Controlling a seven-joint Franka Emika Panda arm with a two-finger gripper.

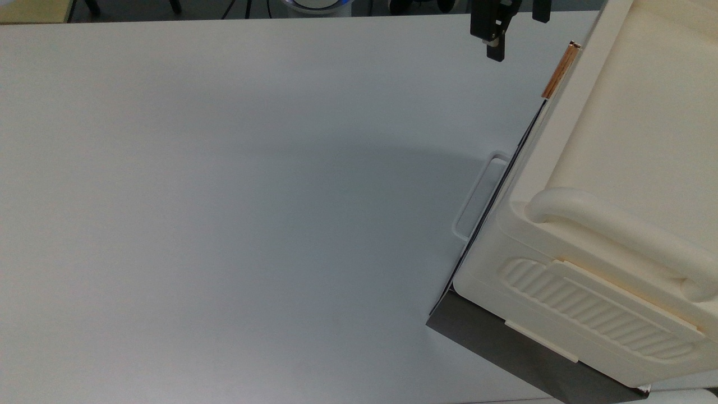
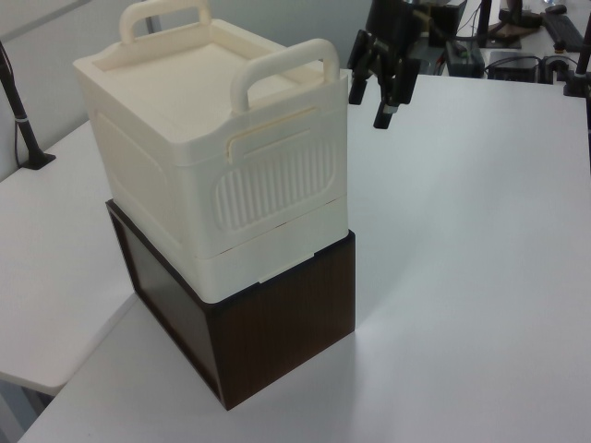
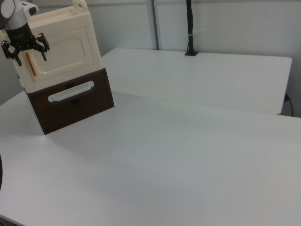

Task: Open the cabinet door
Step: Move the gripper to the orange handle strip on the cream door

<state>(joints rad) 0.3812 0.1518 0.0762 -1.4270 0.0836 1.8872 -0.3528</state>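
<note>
While open, gripper [image 3: 31,51] barely hides handle [image 3: 30,64] — door [image 3: 63,51] flush.

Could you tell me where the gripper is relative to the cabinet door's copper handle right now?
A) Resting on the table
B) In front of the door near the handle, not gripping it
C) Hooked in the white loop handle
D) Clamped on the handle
B: in the right view the gripper hangs with its jaws spread just above the copper handle of the closed cabinet door, gripping nothing.
</note>
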